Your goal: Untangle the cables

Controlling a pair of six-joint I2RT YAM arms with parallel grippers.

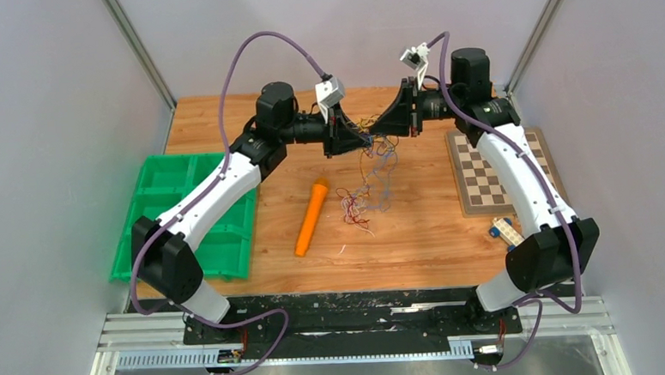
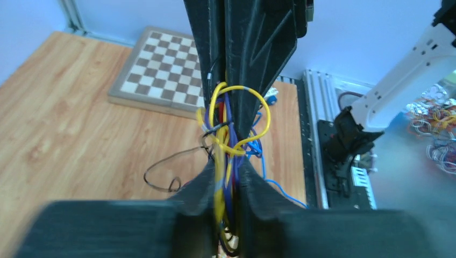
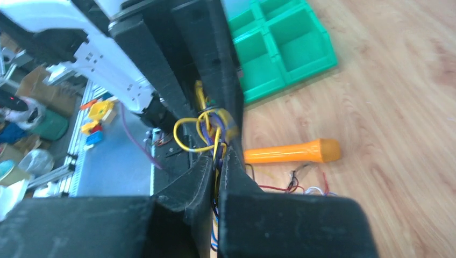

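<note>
The cables (image 1: 369, 188) are a tangle of thin yellow, blue, red and white wires. They hang from between my two grippers, raised over the back middle of the table, down to the wood. My right gripper (image 3: 218, 159) is shut on a bunch of yellow and blue strands (image 3: 206, 127). My left gripper (image 2: 227, 173) faces it tip to tip. Its jaws stand a little apart, and yellow and blue wires (image 2: 232, 122) run loosely through the gap. In the top view the left gripper (image 1: 350, 136) and the right gripper (image 1: 377, 132) nearly touch.
An orange toy microphone (image 1: 312, 216) lies on the wood just left of the hanging wires. A green compartment tray (image 1: 195, 214) sits at the left edge, a chessboard (image 1: 500, 170) at the right, and small toy blocks (image 1: 505, 230) lie near the right arm.
</note>
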